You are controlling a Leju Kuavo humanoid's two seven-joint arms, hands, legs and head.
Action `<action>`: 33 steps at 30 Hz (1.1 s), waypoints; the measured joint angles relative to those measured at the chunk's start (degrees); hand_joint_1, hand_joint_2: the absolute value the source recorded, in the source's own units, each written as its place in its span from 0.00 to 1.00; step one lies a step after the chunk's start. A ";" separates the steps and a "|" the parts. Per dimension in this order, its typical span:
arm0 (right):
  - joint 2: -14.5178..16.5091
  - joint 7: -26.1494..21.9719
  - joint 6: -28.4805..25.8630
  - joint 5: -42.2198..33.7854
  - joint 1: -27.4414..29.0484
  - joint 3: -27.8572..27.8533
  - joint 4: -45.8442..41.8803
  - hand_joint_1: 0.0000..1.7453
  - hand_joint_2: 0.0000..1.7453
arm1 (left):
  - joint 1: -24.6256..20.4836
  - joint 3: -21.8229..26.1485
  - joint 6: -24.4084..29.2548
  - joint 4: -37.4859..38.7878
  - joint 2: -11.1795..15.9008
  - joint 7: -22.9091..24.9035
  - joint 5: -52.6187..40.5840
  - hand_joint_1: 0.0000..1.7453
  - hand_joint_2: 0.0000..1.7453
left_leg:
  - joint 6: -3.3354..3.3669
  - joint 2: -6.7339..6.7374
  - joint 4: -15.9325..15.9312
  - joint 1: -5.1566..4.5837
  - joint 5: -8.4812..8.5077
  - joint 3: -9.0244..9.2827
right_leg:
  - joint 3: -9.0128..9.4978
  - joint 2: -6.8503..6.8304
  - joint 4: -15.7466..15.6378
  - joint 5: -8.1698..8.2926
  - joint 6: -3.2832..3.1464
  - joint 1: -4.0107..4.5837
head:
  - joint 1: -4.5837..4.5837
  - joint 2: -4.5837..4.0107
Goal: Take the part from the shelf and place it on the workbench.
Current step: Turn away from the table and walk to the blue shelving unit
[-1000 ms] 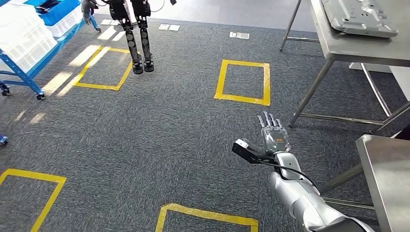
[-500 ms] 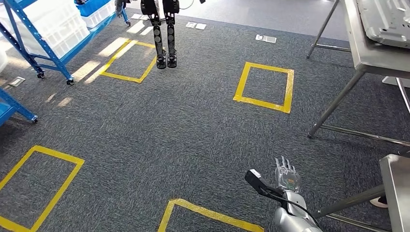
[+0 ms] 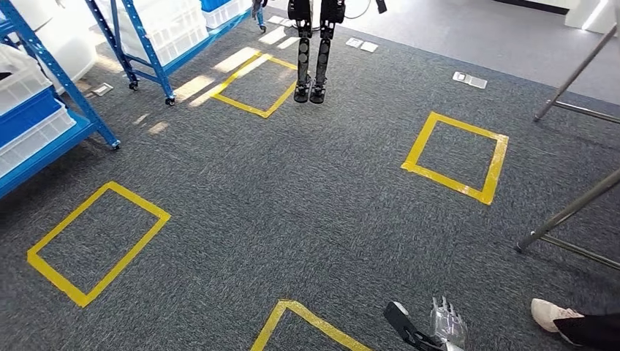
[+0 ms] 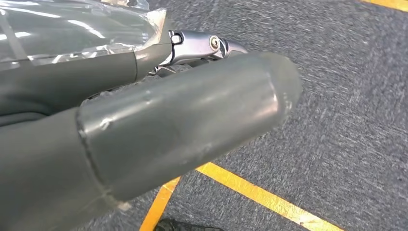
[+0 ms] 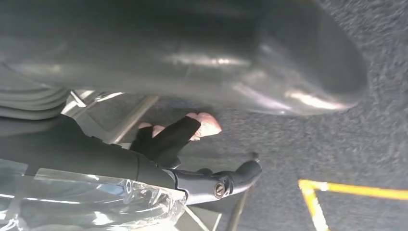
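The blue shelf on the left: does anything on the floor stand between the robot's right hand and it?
Nothing visible does. Between the right hand and the blue shelf lies open grey carpet with flat yellow tape squares. A second robot's legs stand farther back, off that line. No part is recognisable in the white bins.

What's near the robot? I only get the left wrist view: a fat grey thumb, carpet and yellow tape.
Observer: In the head view, blue shelves holding white bins stand off to the left.
Operator: Is the other hand carrying the part?
Observer: No. The right hand has its fingers spread, with nothing in them.
Operator: Is anybody around?
Observer: Yes, a person's shoe shows just to the right of that hand.
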 joint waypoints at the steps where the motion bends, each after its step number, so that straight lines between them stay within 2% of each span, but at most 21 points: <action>1: 0.15 0.11 0.46 -0.20 0.27 -0.39 0.10 0.00 0.00 | 0.00 0.00 0.02 0.00 0.01 0.01 -0.04 0.00 0.00 | -0.39 -0.46 0.10 -0.04 -0.06 -0.10 | 0.60 0.32 -1.09 0.31 -0.41 0.07 | -0.02 0.00; 3: 0.60 0.34 1.06 -0.52 1.28 -1.19 0.34 0.00 0.00 | 0.06 0.00 0.04 0.01 0.03 0.03 -0.11 0.00 0.00 | -0.92 -1.28 0.04 0.11 0.01 -0.32 | 0.85 -0.56 -1.07 0.42 -1.55 0.29 | -0.09 0.00; 4: 0.88 0.46 1.24 -0.62 1.77 -1.54 0.45 0.00 0.00 | 0.16 0.00 0.05 0.01 0.02 0.05 -0.15 0.00 0.00 | -1.11 -0.91 0.24 0.19 -0.13 -0.46 | 0.88 -1.06 -1.11 0.51 -1.92 0.30 | -0.12 0.00; 6: 1.34 0.67 1.65 -0.91 2.40 -2.21 0.62 0.00 0.00 | 0.28 0.00 0.11 0.03 -0.05 0.15 -0.39 0.00 0.00 | -1.45 1.85 3.22 0.18 -2.12 -1.80 | 0.91 -2.04 -1.22 0.65 -2.67 0.27 | -0.41 0.00; 8: 1.49 0.81 2.39 -1.38 3.29 -3.01 0.83 0.00 0.00 | 0.15 -0.01 0.26 0.04 -0.12 0.37 -0.73 0.00 0.00 | -1.67 5.12 10.15 0.09 -5.82 -5.02 | 0.95 -3.17 -1.22 0.51 -3.19 0.62 | -0.78 0.00; 9: 1.55 0.93 2.86 -1.65 4.03 -3.44 0.99 0.00 0.00 | 0.09 -0.01 0.35 0.04 -0.14 0.53 -0.87 0.00 0.00 | -1.70 5.78 13.52 0.11 -7.23 -6.67 | 0.98 -3.94 -1.22 0.38 -3.39 0.83 | -0.83 0.00; 11: 1.82 1.18 3.66 -2.10 5.81 -4.22 1.33 0.00 0.00 | 0.21 -0.01 0.49 0.04 -0.19 0.81 -1.09 0.00 0.00 | -1.43 6.32 15.54 0.05 -7.28 -7.63 | 1.06 -5.63 -1.22 0.14 -3.71 1.25 | -0.83 0.00; 13: 2.27 1.47 4.12 -2.33 7.14 -4.83 1.54 0.00 0.00 | 0.37 0.00 0.61 0.04 -0.18 0.99 -1.13 0.00 0.00 | -0.47 7.69 9.79 -0.40 -4.26 -4.32 | 1.23 -7.04 -1.22 -0.02 -3.89 1.63 | -0.84 0.00; 14: 2.53 1.67 4.40 -2.37 7.55 -5.09 1.61 0.00 0.00 | 0.33 0.00 0.65 0.04 -0.14 1.13 -1.27 0.00 0.00 | 0.25 9.34 6.09 -0.88 -3.05 -2.20 | 1.32 -7.65 -1.20 -0.12 -3.91 1.85 | -0.82 0.00; 16: 2.88 2.03 5.09 -2.36 8.18 -5.44 1.75 0.00 0.00 | 0.12 -0.02 0.69 0.03 -0.07 1.49 -1.85 0.00 0.00 | 1.19 11.78 1.36 -1.73 -2.01 0.38 | 1.46 -8.75 -1.18 -0.34 -3.71 2.15 | -0.77 0.00; 17: 2.98 2.22 5.45 -2.34 8.56 -5.56 1.83 0.00 0.00 | 0.06 -0.04 0.65 0.03 -0.04 1.76 -2.31 0.00 0.00 | 1.35 11.92 0.74 -1.97 -2.12 0.56 | 1.55 -9.42 -1.20 -0.46 -3.53 2.19 | -0.73 0.00; 19: 3.11 2.55 5.94 -2.29 9.35 -5.83 1.92 0.00 0.00 | 0.22 -0.16 0.44 0.04 -0.08 2.42 -3.33 0.00 0.00 | 1.34 10.20 0.12 -1.74 -1.67 0.74 | 1.75 -10.44 -1.19 -0.76 -3.05 2.25 | -0.76 0.00; 20: 3.17 2.70 6.11 -2.26 9.68 -6.01 1.96 0.00 0.00 | 0.37 -0.24 0.28 0.06 -0.14 2.83 -3.77 0.00 0.00 | 1.36 9.41 -0.33 -1.50 -1.31 1.01 | 1.69 -9.62 -0.64 -1.19 -2.81 2.24 | -0.73 0.00; 21: 3.22 2.81 6.30 -2.23 9.96 -6.19 2.03 0.00 0.00 | 0.44 -0.31 0.11 0.08 -0.20 3.26 -4.08 0.00 0.00 | 1.38 8.64 -0.75 -1.20 -0.93 1.26 | 1.11 -8.01 0.93 -2.10 -2.71 2.21 | -0.71 0.00; 23: 3.15 3.00 6.86 -2.10 10.59 -6.48 2.31 0.00 0.00 | 0.36 -0.45 -0.19 0.10 -0.38 3.91 -4.45 0.00 0.00 | 1.44 6.98 -1.09 -0.87 -0.54 1.38 | -1.62 -4.16 7.24 -5.01 -2.79 1.77 | -0.60 0.00; 25: 3.08 3.32 7.48 -1.94 11.46 -6.66 2.65 0.00 0.00 | 0.35 -0.71 -0.53 0.11 -0.61 4.24 -4.76 0.00 0.00 | 1.45 4.95 -1.03 -0.71 -0.43 1.27 | -4.51 -2.86 13.36 -7.11 -2.56 1.42 | -0.53 0.00; 26: 3.07 3.52 7.71 -1.86 11.85 -6.72 2.78 0.00 0.00 | 0.46 -0.87 -0.70 0.13 -0.75 4.30 -4.95 0.00 0.00 | 1.40 3.93 -0.99 -0.62 -0.41 1.27 | -4.78 -2.64 13.79 -6.90 -2.09 1.23 | -0.53 0.00; 27: 3.08 3.70 7.89 -1.74 12.15 -6.76 2.86 0.00 0.00 | 0.57 -1.00 -0.91 0.14 -0.87 4.32 -5.12 0.00 0.00 | 1.28 2.99 -0.90 -0.50 -0.40 1.30 | -3.93 -2.41 11.80 -5.73 -1.41 1.00 | -0.53 0.00; 29: 3.16 4.03 8.26 -1.41 12.42 -6.79 2.99 0.00 0.00 | 0.67 -1.26 -1.21 0.15 -1.08 4.31 -5.40 0.00 0.00 | 0.74 1.36 -0.56 -0.30 -0.55 1.26 | -0.49 -0.59 4.09 -2.49 -0.06 0.35 | -0.48 0.00; 31: 3.33 4.27 8.83 -0.96 12.50 -6.77 3.16 0.00 0.00 | 0.68 -1.43 -1.34 0.15 -1.25 4.29 -5.49 0.00 0.00 | 0.01 0.26 -0.12 -0.38 -0.81 1.07 | 1.64 1.02 -0.72 -0.81 -0.16 0.18 | -0.33 0.00; 33: 3.57 4.47 9.28 -0.62 12.57 -6.76 3.26 0.00 0.00 | 0.80 -1.55 -1.35 0.17 -1.36 4.28 -5.50 0.00 0.00 | -0.53 -0.58 -0.05 -0.42 -0.78 0.78 | 2.02 0.58 -1.18 -0.66 -1.21 0.43 | -0.29 0.00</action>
